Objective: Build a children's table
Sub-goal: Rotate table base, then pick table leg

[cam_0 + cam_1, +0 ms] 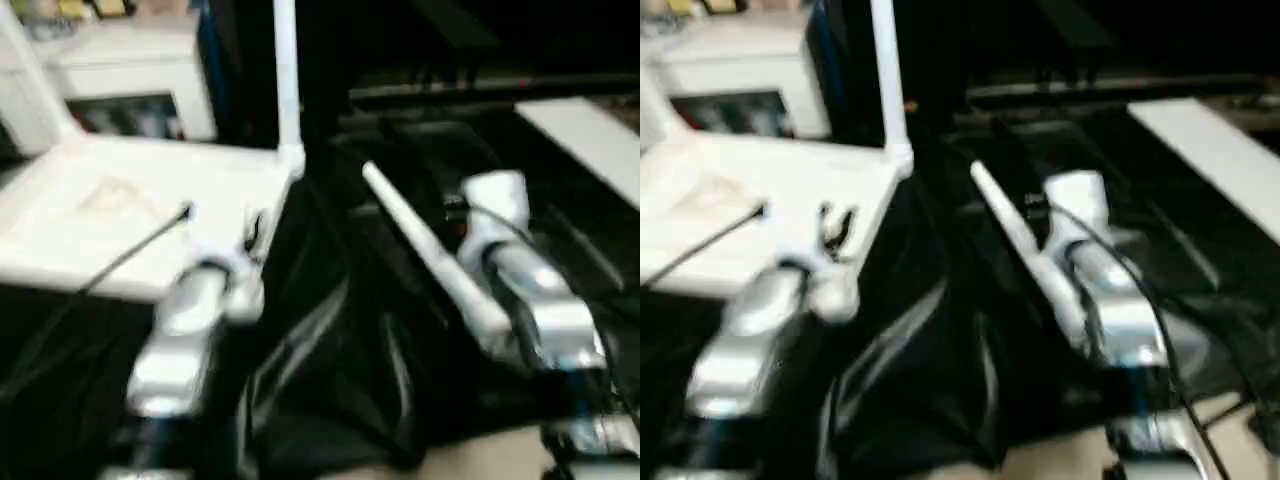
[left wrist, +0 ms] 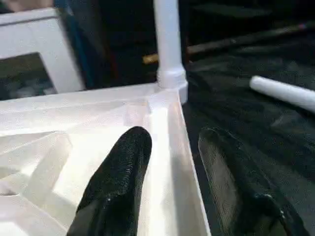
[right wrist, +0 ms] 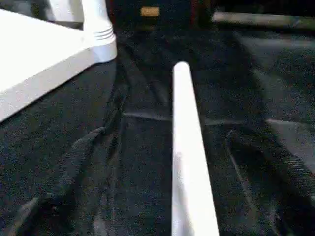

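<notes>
No readable text, label, brand, number or sign anywhere. The white tabletop (image 1: 140,215) is bare of markings, and so are the upright leg (image 1: 286,70) at its corner and the loose leg (image 1: 430,250) lying on the black cloth just beside it. A small yellow-orange patch (image 3: 149,11) shows beyond the tabletop's corner, too blurred to tell whether it carries lettering. The white cabinet (image 1: 130,70) behind the tabletop shows no legible print.

Both silver forearms reach forward. The left gripper (image 2: 170,189) has its 2 fingers (image 2: 115,187) apart, straddling a white rim. The right gripper (image 3: 162,191) is spread wide around a white tube.
</notes>
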